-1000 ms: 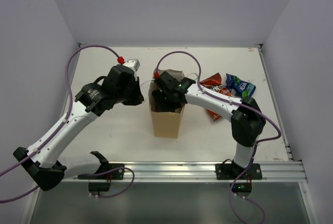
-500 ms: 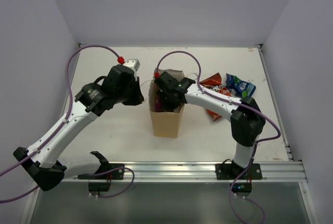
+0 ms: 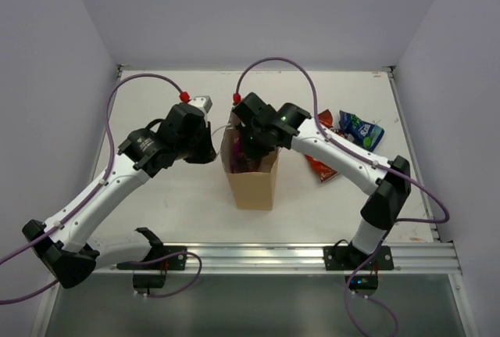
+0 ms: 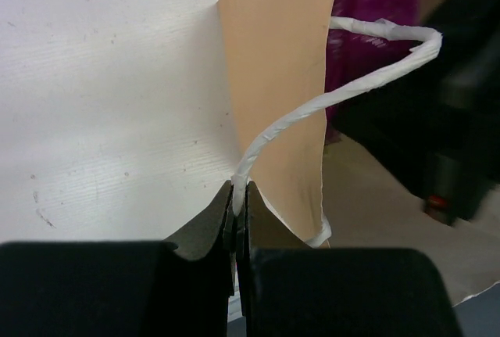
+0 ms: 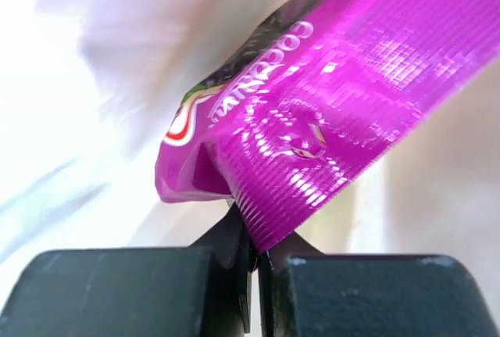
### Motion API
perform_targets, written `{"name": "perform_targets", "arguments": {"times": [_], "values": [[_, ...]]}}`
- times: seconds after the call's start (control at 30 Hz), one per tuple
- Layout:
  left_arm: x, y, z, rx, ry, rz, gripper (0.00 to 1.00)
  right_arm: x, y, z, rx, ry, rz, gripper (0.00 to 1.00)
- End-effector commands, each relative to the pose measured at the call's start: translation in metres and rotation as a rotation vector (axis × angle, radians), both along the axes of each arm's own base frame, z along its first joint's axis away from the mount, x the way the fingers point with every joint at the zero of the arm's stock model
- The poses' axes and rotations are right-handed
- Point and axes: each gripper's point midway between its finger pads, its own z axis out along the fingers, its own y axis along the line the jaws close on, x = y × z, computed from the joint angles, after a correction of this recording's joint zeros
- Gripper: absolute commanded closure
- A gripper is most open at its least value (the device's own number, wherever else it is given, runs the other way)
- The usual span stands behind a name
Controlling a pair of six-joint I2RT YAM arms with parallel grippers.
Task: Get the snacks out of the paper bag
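Left gripper (image 4: pixel 237 198): clenched on the thin white handle (image 4: pixel 312 110), just left of the bag's rim.
Bag (image 3: pixel 254 187): upright mid-table (image 3: pixel 156 196), mouth open, its left wall pulled toward the left gripper.
In the way: the right arm's wrist sits over the bag's mouth and hides most of the inside from above.
Right gripper (image 5: pixel 254 239): at the mouth, pinched tight on the purple packet's edge.
Purple packet (image 5: pixel 328 118): hanging in the bag's mouth, magenta showing at the rim.
Red packet (image 3: pixel 319 166): flat on the table right of the bag, partly under the right arm.
Blue packet (image 3: pixel 361 129): farthest right, just beside the red one.
Count: one bag, one handle seen, three packets.
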Motion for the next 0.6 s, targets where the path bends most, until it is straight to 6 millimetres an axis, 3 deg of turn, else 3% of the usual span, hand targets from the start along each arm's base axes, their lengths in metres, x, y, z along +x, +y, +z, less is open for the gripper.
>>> {"name": "perform_targets", "arguments": {"times": [0.0, 0.23, 0.37, 0.43, 0.47, 0.57], "values": [[-0.004, -0.002, 0.002, -0.032, -0.016, -0.017, 1.0, 0.002, 0.0, 0.113, 0.213, -0.167, -0.029, 1.0], [-0.009, 0.001, 0.012, -0.059, -0.035, -0.01, 1.0, -0.011, -0.007, 0.184, 0.353, -0.237, -0.015, 1.0], [-0.01, 0.002, 0.014, -0.063, -0.036, -0.01, 1.0, -0.023, -0.007, 0.254, 0.527, -0.347, 0.041, 1.0], [-0.01, 0.002, 0.019, -0.068, -0.047, -0.007, 1.0, -0.026, -0.015, 0.281, 0.581, -0.407, 0.041, 1.0], [-0.009, 0.002, 0.02, -0.068, -0.048, -0.006, 1.0, -0.032, -0.025, 0.31, 0.633, -0.469, 0.049, 1.0], [-0.009, 0.002, 0.023, -0.069, -0.048, -0.004, 1.0, -0.04, -0.057, 0.355, 0.689, -0.602, 0.018, 1.0]]}}
